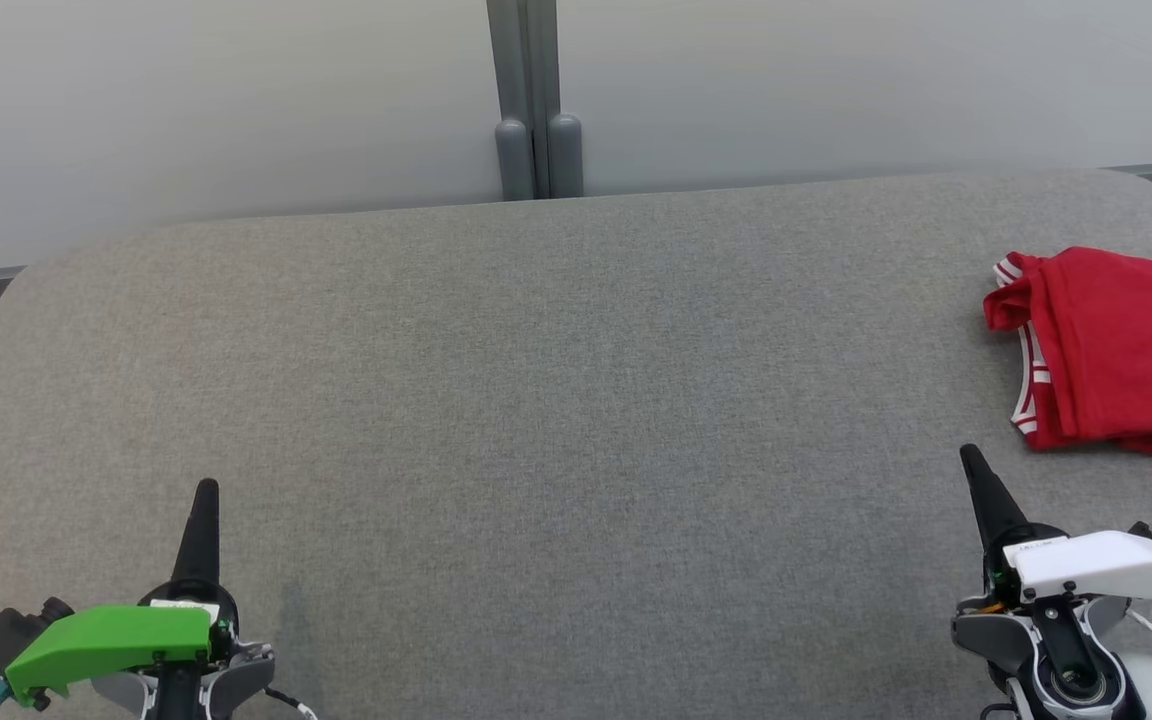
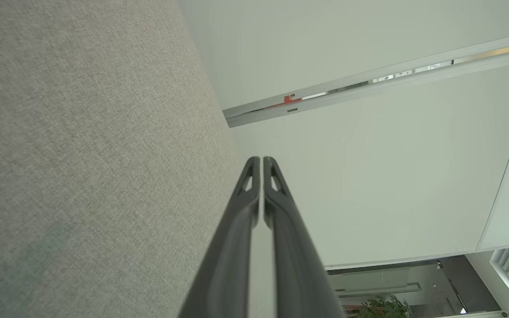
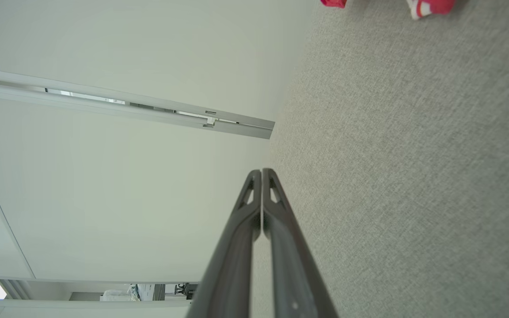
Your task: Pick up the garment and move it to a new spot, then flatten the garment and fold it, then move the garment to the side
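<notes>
Garment (image 1: 1116,350) is lying at three o'clock, left gripper (image 1: 206,488) at seven and right gripper (image 1: 970,454) at five sitting closed, empty.

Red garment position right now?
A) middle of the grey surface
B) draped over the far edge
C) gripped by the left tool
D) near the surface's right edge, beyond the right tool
D: the red garment lies near the right edge of the grey surface, apart from the shut right tool.
</notes>
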Available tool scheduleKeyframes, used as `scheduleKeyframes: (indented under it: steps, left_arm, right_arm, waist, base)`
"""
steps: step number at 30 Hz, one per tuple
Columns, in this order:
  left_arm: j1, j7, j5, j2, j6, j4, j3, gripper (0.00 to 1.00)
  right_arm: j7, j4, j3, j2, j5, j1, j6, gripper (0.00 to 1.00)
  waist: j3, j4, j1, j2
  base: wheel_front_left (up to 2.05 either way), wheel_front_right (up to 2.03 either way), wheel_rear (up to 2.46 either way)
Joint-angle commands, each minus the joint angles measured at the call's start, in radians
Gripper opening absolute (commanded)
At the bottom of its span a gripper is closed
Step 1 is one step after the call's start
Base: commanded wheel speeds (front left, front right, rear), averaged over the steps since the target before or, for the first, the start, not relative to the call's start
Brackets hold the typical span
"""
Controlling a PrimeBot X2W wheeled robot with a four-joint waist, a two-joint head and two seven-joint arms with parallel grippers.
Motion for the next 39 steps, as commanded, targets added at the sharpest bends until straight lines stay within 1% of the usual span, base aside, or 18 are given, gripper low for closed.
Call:
scheduleKeyframes:
  steps: [1, 34, 39]
  left_arm:
    - [-0.019, 0.008, -0.024, 0.009, -0.003, -0.008, 0.006, 0.0]
    - [-0.033, 0.071, -0.242, 0.011, -0.004, -0.018, 0.017, 0.0]
    - [-0.032, 0.073, -0.239, 0.011, -0.004, -0.017, 0.017, 0.0]
  right_arm:
    - [0.009, -0.011, -0.005, -0.001, 0.025, -0.008, 0.0, 0.0]
    - [0.071, -0.036, -0.034, 0.008, 0.266, -0.005, 0.0, 0.0]
    - [0.071, -0.036, -0.035, 0.008, 0.268, -0.005, 0.0, 0.0]
  waist:
    - [0.0, 0.001, 0.0, 0.0]
    - [-0.003, 0.017, 0.0, 0.0]
    - [-0.004, 0.018, 0.0, 0.0]
  base:
    - [0.0, 0.0, 0.0]
    - [0.0, 0.0, 0.0]
    - [0.0, 0.0, 0.0]
